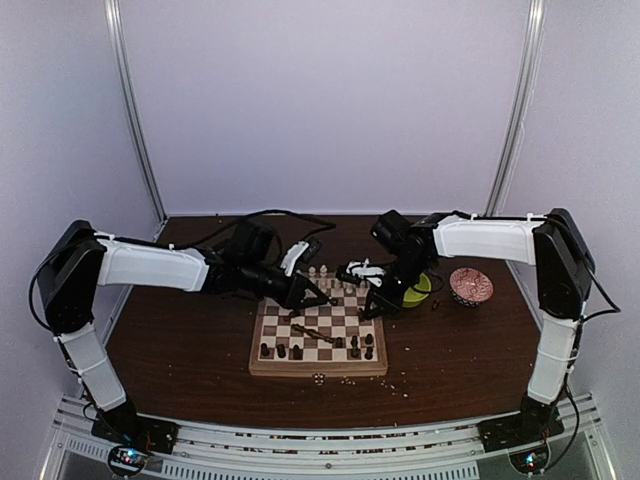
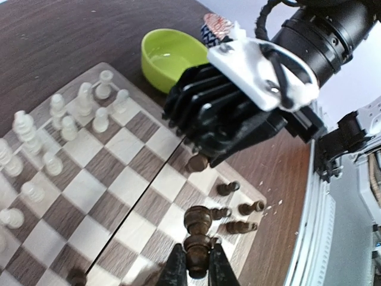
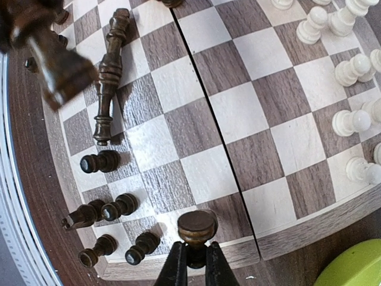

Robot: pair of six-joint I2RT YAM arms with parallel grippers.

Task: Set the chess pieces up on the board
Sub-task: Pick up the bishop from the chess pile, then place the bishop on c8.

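**Top view.** The board (image 1: pixel 318 371) lies in the middle of the counter (image 1: pixel 170 350). Cream pieces (image 1: pixel 330 272) crowd the board's far edge. Dark pieces (image 1: pixel 290 351) stand in patches along its near edge, with gaps between. Both the left pincer (image 1: pixel 318 298) and the right pincer (image 1: pixel 373 302) hang over the board's far half. What either one holds is too small to tell here. The lime-green bowl (image 1: pixel 424 288) and red patterned bowl (image 1: pixel 471 286) sit off the board's far right corner, and pale crumbs (image 1: pixel 350 381) lie off its near edge.

**Left wrist view.** The left pincer (image 2: pixel 196 271) is clamped on a knobbed dark piece (image 2: pixel 197 229), held upright above the board's dark-side squares. Across the board is the right pincer's black body, with a small dark piece at its tip.

**Right wrist view.** The right pincer (image 3: pixel 193 262) is closed on a round-topped dark piece (image 3: pixel 196 226) over the board's edge row. It looks just clear of the wood, though height is hard to judge from straight above. Two fallen dark pieces lie on their sides across several squares towards the board's opposite edge.

**Step in hand, as judged.** The dark ranks are being filled, and each arm is carrying one piece.

**Next move, as judged.**
- Each piece should be lowered onto a vacant square near the board's dark edge, base flat.
- The fingers should then part without brushing the neighbouring pieces.
- The arms are close together above the board, so one at a time seems wiser.
- The fallen pieces need righting afterwards.
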